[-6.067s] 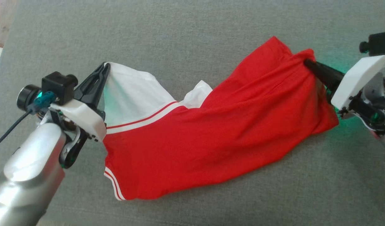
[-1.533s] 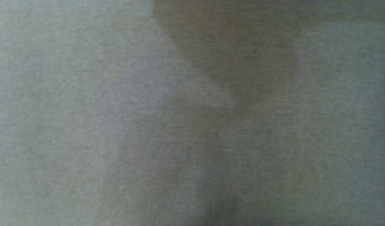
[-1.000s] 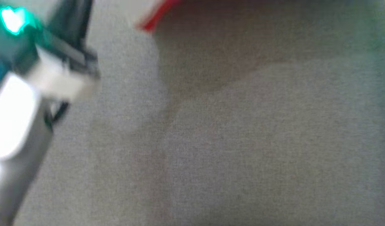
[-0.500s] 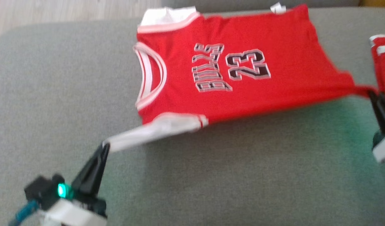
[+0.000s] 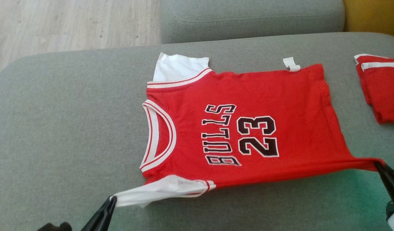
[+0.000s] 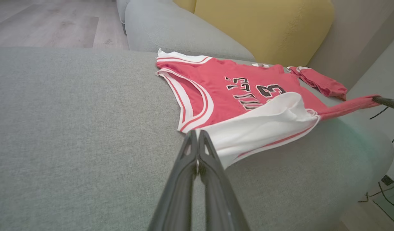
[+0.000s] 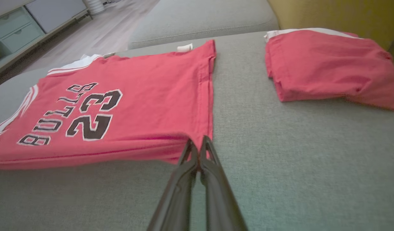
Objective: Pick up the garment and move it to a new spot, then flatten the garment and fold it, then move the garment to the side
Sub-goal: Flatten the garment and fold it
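At the near edge of the grey sofa seat (image 5: 71, 128), the left end effector (image 5: 110, 200) has its two dark fingers pressed together on the tip of the jersey's white sleeve (image 5: 158, 192), which is drawn out into a narrow strip towards it. Over to the right, the right end effector (image 5: 378, 165) is clamped on the near hem corner (image 5: 360, 162), and the cloth there is pulled into a thin red point. Between the two grips the near side of the jersey (image 5: 241, 134) runs taut and sits slightly off the seat, with a shadow beneath it.

The rest of the jersey lies spread on the middle of the seat, printed side up. The neck opening faces the robot's left and the hem its right. "BULLS" and "23" read sideways in the head view. The far sleeve lies flat, and a small white tag (image 5: 291, 64) sticks out from the far edge.

A folded red piece of clothing (image 5: 383, 93) with white trim lies apart from the jersey, further right on the seat. Behind are a grey cushion (image 5: 248, 16), a yellow cushion (image 5: 373, 16) and a pale wooden floor (image 5: 71, 22).
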